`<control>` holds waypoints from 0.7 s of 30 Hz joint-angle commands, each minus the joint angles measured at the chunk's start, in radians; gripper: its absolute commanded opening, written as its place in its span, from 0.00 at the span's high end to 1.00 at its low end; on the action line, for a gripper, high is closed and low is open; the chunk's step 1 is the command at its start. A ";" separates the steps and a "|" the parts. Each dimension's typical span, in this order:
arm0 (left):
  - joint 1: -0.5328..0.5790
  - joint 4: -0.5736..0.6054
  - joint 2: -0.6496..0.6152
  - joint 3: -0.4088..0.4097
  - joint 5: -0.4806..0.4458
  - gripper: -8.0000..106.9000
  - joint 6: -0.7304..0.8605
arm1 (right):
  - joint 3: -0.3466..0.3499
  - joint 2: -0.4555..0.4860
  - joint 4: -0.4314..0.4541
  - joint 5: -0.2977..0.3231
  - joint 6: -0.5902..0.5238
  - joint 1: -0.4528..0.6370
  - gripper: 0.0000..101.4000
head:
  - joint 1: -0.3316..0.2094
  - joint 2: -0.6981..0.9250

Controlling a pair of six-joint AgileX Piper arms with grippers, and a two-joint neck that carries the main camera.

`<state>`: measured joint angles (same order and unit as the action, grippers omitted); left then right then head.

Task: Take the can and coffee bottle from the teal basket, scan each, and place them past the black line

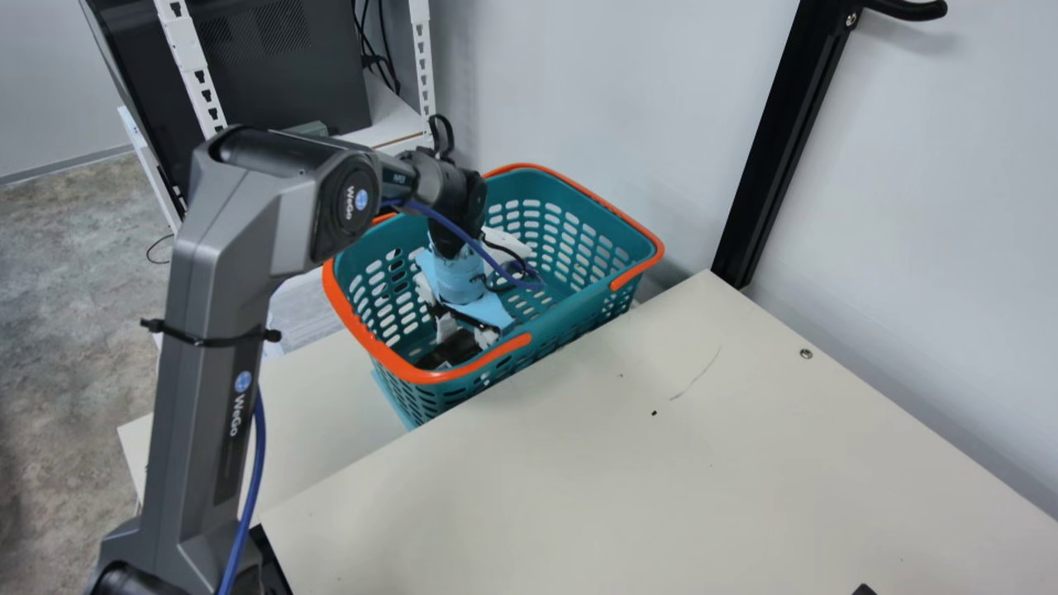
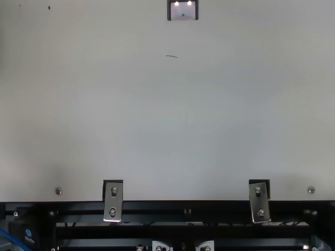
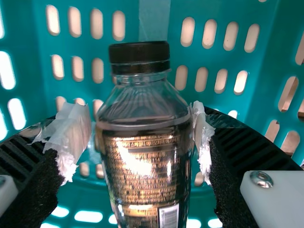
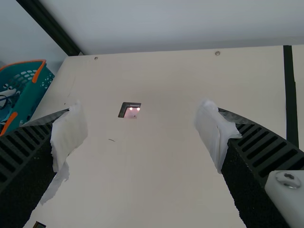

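One, main view: held the left gripper (image 1: 468,334) low inside the teal basket (image 1: 558,285); counted one basket, beside the bench's (image 1: 628,471) left edge, close to the far left corner.

Two, top view: counted one dark-framed lit window (image 2: 183,13), judged to be the scanner, set in from the bench's near edge.

Three, left wrist view: counted one coffee bottle (image 3: 147,175), inside the basket by a slotted wall; stood open around it, with no firm hold evident. Seemed at the pick-up step; called next for closing, lifting past the basket's rim and presenting the barcode (image 3: 168,217) to the window.

Four, right wrist view: held the right gripper (image 4: 142,133) wide open, gripping nothing, above the bench; counted one black line (image 4: 290,95), inward from the far edge, across the window from the basket.
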<state>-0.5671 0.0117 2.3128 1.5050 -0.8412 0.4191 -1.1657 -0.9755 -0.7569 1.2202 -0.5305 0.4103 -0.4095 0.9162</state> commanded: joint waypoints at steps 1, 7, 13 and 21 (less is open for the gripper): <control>0.004 0.004 0.010 0.004 -0.001 0.54 -0.014 | 0.000 0.000 0.000 0.000 0.000 0.000 0.00 | -0.027 0.022; 0.014 0.024 -0.013 0.008 0.006 0.84 -0.049 | 0.000 0.000 0.000 0.000 0.000 0.000 0.00 | -0.027 0.022; 0.022 0.062 -0.141 0.007 0.054 0.84 -0.063 | 0.000 0.000 0.000 0.000 0.000 0.000 0.00 | -0.027 0.022; 0.026 0.239 -0.353 0.065 0.081 0.84 -0.052 | 0.000 0.000 0.000 0.000 0.000 0.000 0.00 | -0.027 0.022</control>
<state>-0.5427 0.1916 2.0180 1.5595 -0.7583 0.3693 -1.1657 -0.9755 -0.7569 1.2202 -0.5305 0.4103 -0.4095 0.9213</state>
